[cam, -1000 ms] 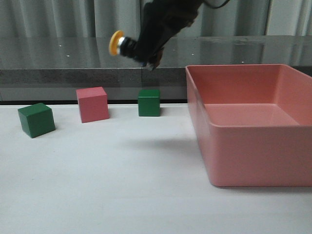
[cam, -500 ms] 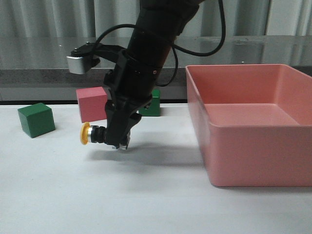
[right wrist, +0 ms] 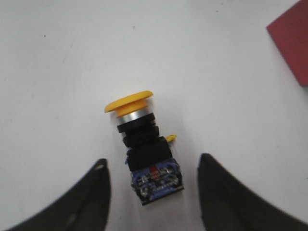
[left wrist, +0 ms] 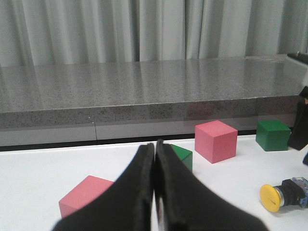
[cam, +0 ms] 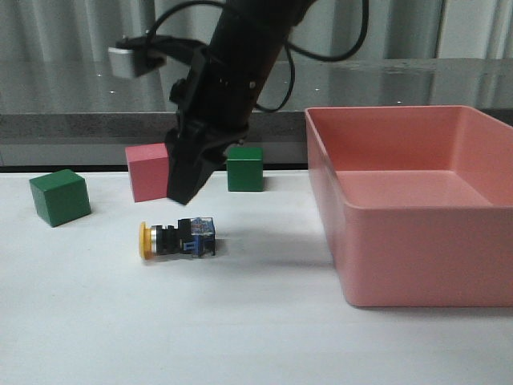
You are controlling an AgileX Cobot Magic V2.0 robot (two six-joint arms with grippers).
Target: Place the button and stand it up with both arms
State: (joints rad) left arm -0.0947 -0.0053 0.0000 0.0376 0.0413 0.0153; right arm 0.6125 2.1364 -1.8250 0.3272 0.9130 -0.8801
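Observation:
The button (cam: 178,238) lies on its side on the white table, yellow cap to the left, blue base to the right. My right gripper (cam: 181,192) hangs just above it, open and empty. In the right wrist view the button (right wrist: 144,154) lies between the spread fingers of the right gripper (right wrist: 153,162), touching neither. My left gripper (left wrist: 155,145) is shut on nothing, well above the table; it is out of the front view. The left wrist view shows the button (left wrist: 282,194) far off to one side.
A green cube (cam: 59,196), a pink cube (cam: 151,171) and a second green cube (cam: 244,168) stand behind the button. A large pink bin (cam: 425,257) stands at the right. Another pink cube (left wrist: 84,195) sits close by the left gripper.
My right arm brought the button down from high up to the table, let it go and rose a little. The button now lies on its side.

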